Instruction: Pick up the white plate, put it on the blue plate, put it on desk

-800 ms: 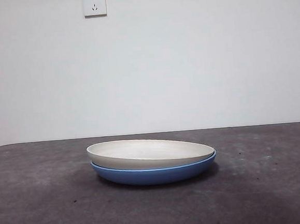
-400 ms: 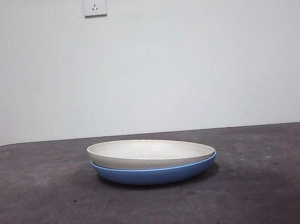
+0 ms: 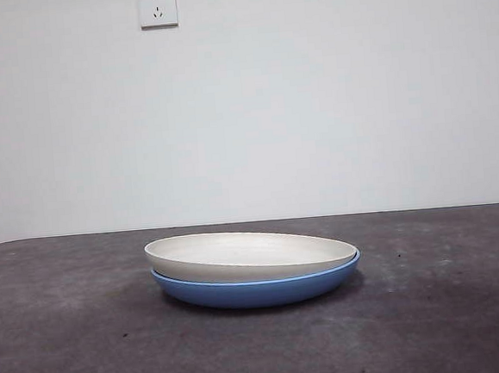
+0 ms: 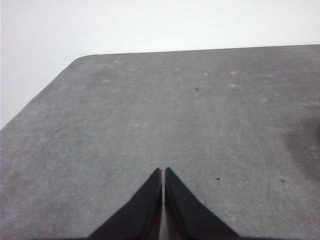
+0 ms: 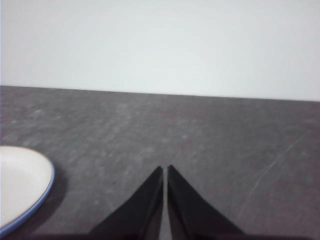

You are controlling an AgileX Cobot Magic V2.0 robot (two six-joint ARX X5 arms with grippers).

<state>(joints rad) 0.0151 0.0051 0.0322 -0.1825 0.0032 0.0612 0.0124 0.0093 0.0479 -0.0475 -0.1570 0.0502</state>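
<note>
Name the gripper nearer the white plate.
Right. The right gripper hangs shut beside the white plate, whose edge shows in its view; the left gripper, also shut, sees only bare desk.

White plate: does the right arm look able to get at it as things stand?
Probably yes. The white plate sits on top of the blue plate, nothing covering it. Its edge shows beside the right gripper, with only bare desk between. The jaws are shut and would need to open.
</note>
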